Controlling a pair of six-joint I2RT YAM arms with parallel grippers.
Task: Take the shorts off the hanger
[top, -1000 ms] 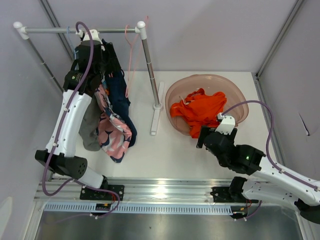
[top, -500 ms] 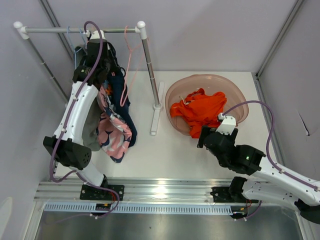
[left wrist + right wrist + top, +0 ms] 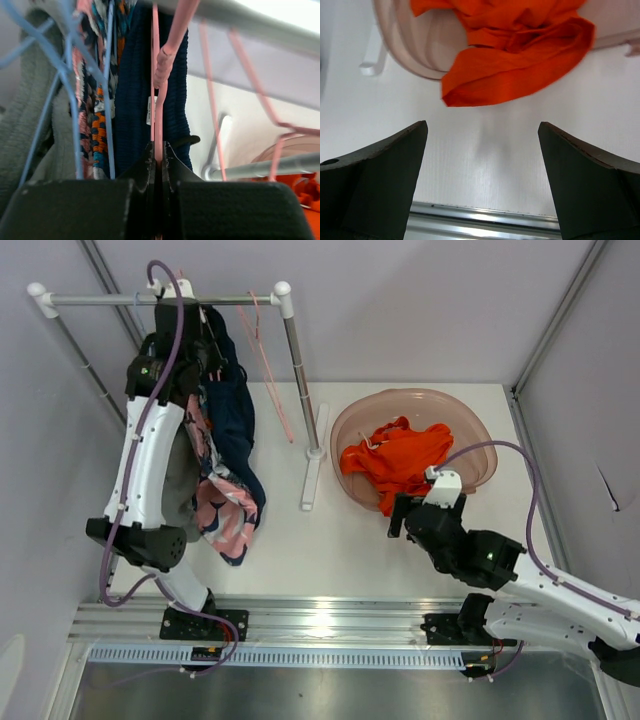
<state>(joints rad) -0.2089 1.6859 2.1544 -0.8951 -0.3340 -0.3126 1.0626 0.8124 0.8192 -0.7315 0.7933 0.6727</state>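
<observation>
At the tabletop's (image 3: pixel 350 540) far left corner the navy shorts (image 3: pixel 238 410) hang long-axis down under the rail (image 3: pixel 100 300), just beyond our left gripper (image 3: pixel 158 155), which pinches the pink hanger (image 3: pixel 162 65); our right gripper (image 3: pixel 482 185), spread, sits well apart.

A hanger (image 3: pixel 161 75) sits pinched between the jaws of the left gripper (image 3: pixel 158 155), below the rail (image 3: pixel 240 25). Straight ahead of these jaws, behind the hanger, hang the shorts (image 3: pixel 132 90). Left of the jaws hangs a 2nd hanger (image 3: pixel 72 105) beside a 2nd garment (image 3: pixel 95 125), with a 3rd garment (image 3: pixel 30 125) further left. The rack post (image 3: pixel 270 165) lies to their right. The table (image 3: pixel 485 165) lies under the spread jaws of the right gripper (image 3: pixel 481 125). Ahead of them sits a basin (image 3: pixel 420 55), and the 4th garment (image 3: pixel 515 45) in it spills over the near rim.
</observation>
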